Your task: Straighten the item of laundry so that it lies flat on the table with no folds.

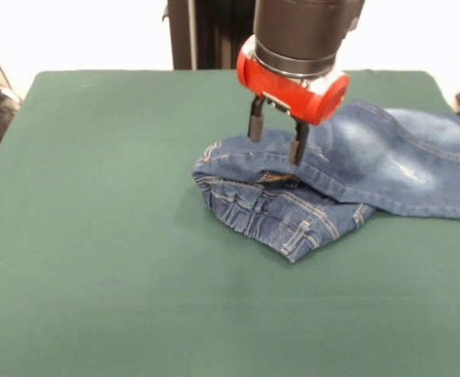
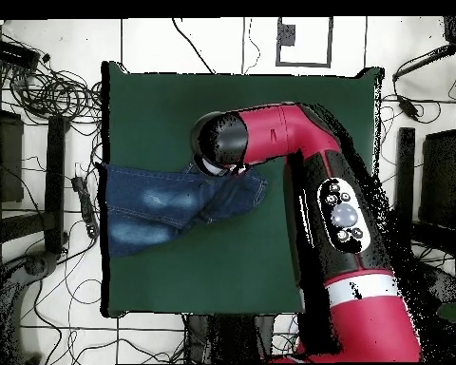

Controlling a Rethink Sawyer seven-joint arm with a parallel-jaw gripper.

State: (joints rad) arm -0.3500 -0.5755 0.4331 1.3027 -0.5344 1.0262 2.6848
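Dark green felt table (image 1: 96, 275); small faded blue denim jeans (image 1: 324, 181), waistband folded under. Red-collared gripper (image 1: 277, 140): fingers parted over the fold. Risk: pinching both layers, dragging the fold along.

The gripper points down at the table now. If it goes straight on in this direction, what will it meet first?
Most likely the jeans. The gripper is open, with its fingertips above or touching the folded denim near the waistband, so cloth comes before the table. Whether contact is already made is unclear from this angle.
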